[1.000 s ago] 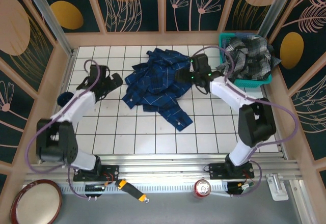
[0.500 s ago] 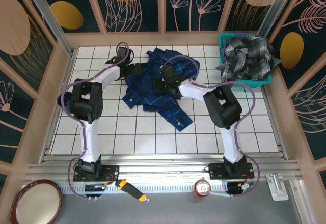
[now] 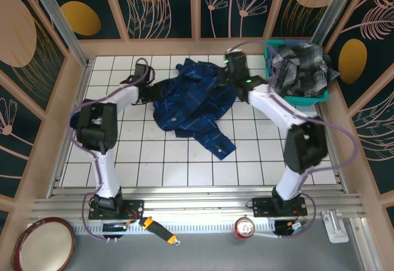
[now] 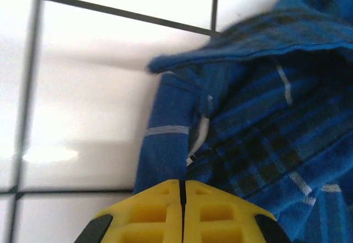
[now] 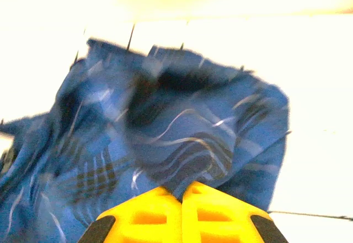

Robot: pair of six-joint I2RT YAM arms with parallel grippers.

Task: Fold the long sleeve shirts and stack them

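While stretched far across the table (image 3: 184,160), left fingers (image 4: 154,212) and right fingers (image 5: 218,215) pinch the navy shirt (image 3: 197,101).

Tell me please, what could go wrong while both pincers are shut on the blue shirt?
1. The left pincer and right pincer each seem to pinch only a little fabric of the navy shirt; it may slip out when pulled.
2. The shirt lies crumpled, one sleeve trailing toward the near edge; it could fold under.
3. The right arm passes close to the basket holding the grey shirt; a swing might knock it.
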